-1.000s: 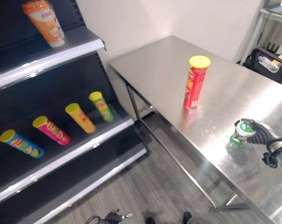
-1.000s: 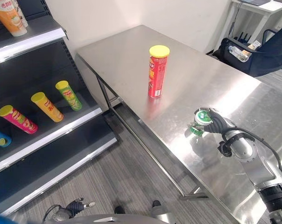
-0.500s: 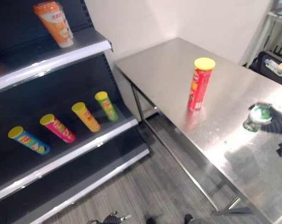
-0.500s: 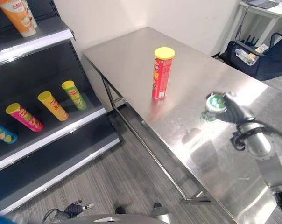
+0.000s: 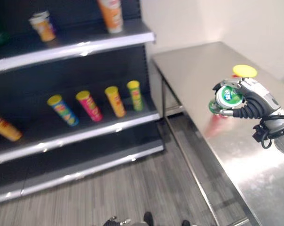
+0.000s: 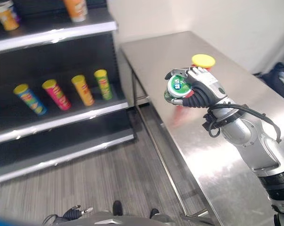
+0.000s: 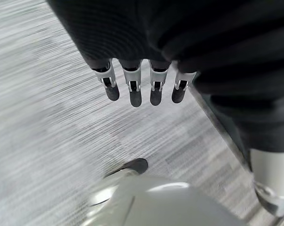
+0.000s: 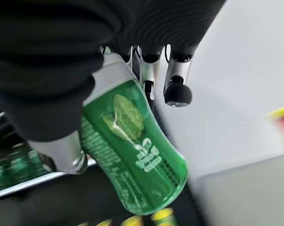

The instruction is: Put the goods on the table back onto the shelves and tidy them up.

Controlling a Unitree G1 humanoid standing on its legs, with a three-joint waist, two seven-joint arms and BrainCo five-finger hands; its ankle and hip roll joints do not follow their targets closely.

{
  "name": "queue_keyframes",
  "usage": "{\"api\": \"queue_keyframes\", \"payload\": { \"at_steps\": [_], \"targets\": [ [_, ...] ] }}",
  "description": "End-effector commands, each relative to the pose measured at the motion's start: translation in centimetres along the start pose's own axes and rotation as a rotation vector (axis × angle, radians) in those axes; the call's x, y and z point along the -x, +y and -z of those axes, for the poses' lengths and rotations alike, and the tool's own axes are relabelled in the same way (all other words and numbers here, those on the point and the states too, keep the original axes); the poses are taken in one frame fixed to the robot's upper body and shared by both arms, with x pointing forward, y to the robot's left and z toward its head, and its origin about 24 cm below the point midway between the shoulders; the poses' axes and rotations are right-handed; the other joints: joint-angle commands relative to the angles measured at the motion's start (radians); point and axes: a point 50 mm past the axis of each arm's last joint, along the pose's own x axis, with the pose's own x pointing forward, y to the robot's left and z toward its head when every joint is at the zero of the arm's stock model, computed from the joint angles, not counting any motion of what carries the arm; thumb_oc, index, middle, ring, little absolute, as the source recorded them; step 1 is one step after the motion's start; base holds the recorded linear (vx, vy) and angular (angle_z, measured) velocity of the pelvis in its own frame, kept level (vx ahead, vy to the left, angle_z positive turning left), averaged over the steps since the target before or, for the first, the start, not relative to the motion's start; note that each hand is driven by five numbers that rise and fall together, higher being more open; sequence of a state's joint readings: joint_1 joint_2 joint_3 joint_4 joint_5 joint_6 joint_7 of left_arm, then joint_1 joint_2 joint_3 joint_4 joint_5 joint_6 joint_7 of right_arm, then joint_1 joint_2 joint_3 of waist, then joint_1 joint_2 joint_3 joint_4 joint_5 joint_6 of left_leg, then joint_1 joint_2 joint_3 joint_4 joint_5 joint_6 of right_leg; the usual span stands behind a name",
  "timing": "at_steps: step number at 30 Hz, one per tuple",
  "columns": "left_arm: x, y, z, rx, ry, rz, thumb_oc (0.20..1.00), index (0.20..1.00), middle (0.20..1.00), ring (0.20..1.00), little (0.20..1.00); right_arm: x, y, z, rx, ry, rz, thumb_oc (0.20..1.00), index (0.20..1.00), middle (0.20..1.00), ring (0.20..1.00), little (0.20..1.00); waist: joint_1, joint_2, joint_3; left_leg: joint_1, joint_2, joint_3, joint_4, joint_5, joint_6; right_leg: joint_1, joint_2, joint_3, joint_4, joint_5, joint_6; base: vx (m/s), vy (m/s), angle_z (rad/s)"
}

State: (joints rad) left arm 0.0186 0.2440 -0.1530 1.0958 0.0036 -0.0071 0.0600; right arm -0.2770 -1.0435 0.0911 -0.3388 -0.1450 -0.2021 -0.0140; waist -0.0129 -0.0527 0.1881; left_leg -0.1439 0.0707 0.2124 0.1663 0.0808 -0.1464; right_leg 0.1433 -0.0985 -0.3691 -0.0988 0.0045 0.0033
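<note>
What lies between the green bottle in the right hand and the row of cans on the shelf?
Nothing but open air over the steel table and grey floor, as the right eye view shows; the right hand holds the green bottle apart from the cans.

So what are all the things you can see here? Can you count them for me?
Green bottle: 1, green with a white cap, held in the right hand above the table edge.
Red can: 1, red with a yellow lid, on the table, mostly hidden behind the hand.
Tube cans: 5 (blue, pink, orange, green in a row, another orange one further left), yellow lids, middle shelf.
Orange tubs: 2, top shelf.
Table: 1, shiny steel.
Shelves: dark, grey edges.
Right hand: curled round the bottle.
Left hand: fingers straight, above the floor.
</note>
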Motion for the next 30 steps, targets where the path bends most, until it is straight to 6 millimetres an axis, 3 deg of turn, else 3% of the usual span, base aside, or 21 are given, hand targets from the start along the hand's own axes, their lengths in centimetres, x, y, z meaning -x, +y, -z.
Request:
{"api": "queue_keyframes", "payload": {
  "at_steps": [1,3,4,7,10,17,22,23,26,29,30],
  "targets": [
    [-0.1,0.6,-1.1,0.000,-0.050,-0.025,1.000,1.000,1.000,1.000,1.000,-0.5,-1.9,-0.5,0.029,-0.039,0.086,0.200,0.200,0.200,0.200,0.200,-0.008,0.042,-0.015,0.083,0.179,0.008,-0.065,0.023,-0.039,0.020,0.003,0.045,0.014,-0.084,0.103,0.11,0.172,0.45],
    [-0.1,0.5,-0.8,0.003,-0.041,-0.026,1.000,1.000,1.000,1.000,1.000,-0.5,-2.0,-0.4,0.034,-0.035,0.087,0.200,0.200,0.200,0.200,0.200,-0.010,0.048,-0.019,0.091,0.204,0.008,-0.115,0.055,-0.048,0.021,-0.004,0.037,0.017,-0.084,0.111,0.12,0.229,0.39],
    [-0.1,0.6,-0.4,0.007,-0.023,-0.037,1.000,1.000,1.000,1.000,1.000,-0.1,-2.2,0.0,0.063,-0.013,0.094,0.200,0.200,0.200,0.200,0.200,-0.026,0.061,-0.026,0.077,0.289,0.091,-0.221,0.144,-0.069,0.023,-0.032,0.000,0.016,-0.095,0.134,0.11,0.207,0.38],
    [0.0,0.6,0.2,-0.006,-0.009,-0.035,1.000,1.000,1.000,1.000,1.000,0.2,-2.4,0.3,0.090,0.008,0.096,0.200,0.200,0.200,0.200,0.200,-0.032,0.086,-0.047,0.111,0.304,0.127,-0.249,0.125,-0.088,0.037,-0.036,-0.009,0.014,-0.112,0.149,0.18,0.214,0.41],
    [0.2,0.5,0.9,-0.032,0.008,-0.027,1.000,1.000,1.000,1.000,1.000,0.5,-2.4,0.6,0.107,0.033,0.101,0.200,0.200,0.200,0.200,0.200,-0.027,0.106,-0.064,0.119,0.253,0.122,-0.233,0.103,-0.071,0.052,-0.083,-0.004,0.021,-0.085,0.170,0.18,0.324,0.08],
    [0.0,2.1,0.4,-0.083,0.001,-0.060,1.000,1.000,1.000,1.000,1.000,-0.4,-1.9,0.7,0.123,0.038,0.110,0.200,0.200,0.200,0.200,0.200,-0.008,0.067,-0.080,0.128,0.079,0.157,-0.194,-0.021,0.031,-0.007,-0.263,0.032,0.162,-0.027,0.220,0.14,0.316,0.01],
    [-0.1,2.9,-0.6,-0.124,-0.022,-0.068,1.000,1.000,1.000,1.000,1.000,-1.4,-2.3,-0.1,0.153,-0.011,0.120,0.200,0.200,0.200,0.200,0.200,-0.012,0.059,-0.064,0.167,0.011,0.154,-0.238,-0.047,0.080,-0.103,-0.316,0.088,0.360,0.038,0.203,0.09,0.240,0.07],
    [-0.2,3.3,-1.1,-0.145,-0.034,-0.075,1.000,1.000,1.000,1.000,1.000,-1.8,-2.5,-0.4,0.163,-0.034,0.115,0.200,0.200,0.200,0.200,0.200,-0.024,0.060,-0.052,0.177,0.007,0.141,-0.250,-0.059,0.087,-0.160,-0.267,0.142,0.420,0.024,0.189,0.08,0.154,-0.01],
    [-0.3,3.2,-1.9,-0.151,-0.058,-0.063,1.000,1.000,1.000,1.000,1.000,-2.6,-3.1,-0.9,0.200,-0.067,0.091,0.200,0.200,0.200,0.200,0.200,-0.039,0.059,-0.042,0.196,0.004,0.126,-0.254,-0.069,0.085,-0.208,-0.174,0.207,0.327,-0.022,0.179,0.10,0.027,0.14],
    [-0.4,2.9,-2.6,-0.161,-0.080,-0.047,1.000,1.000,1.000,1.000,1.000,-3.4,-4.3,-1.4,0.226,-0.097,0.091,0.200,0.200,0.200,0.200,0.200,-0.058,0.042,-0.031,0.213,-0.009,0.092,-0.254,-0.081,0.081,-0.237,-0.104,0.276,0.162,0.012,0.187,0.08,-0.058,0.11],
    [-0.4,2.9,-2.6,-0.159,-0.080,-0.047,1.000,1.000,1.000,1.000,1.000,-3.5,-4.3,-1.5,0.227,-0.099,0.091,0.200,0.200,0.200,0.200,0.200,-0.059,0.043,-0.032,0.210,-0.009,0.094,-0.254,-0.078,0.081,-0.239,-0.103,0.277,0.156,0.018,0.186,0.05,-0.109,0.68]
  ]
}}
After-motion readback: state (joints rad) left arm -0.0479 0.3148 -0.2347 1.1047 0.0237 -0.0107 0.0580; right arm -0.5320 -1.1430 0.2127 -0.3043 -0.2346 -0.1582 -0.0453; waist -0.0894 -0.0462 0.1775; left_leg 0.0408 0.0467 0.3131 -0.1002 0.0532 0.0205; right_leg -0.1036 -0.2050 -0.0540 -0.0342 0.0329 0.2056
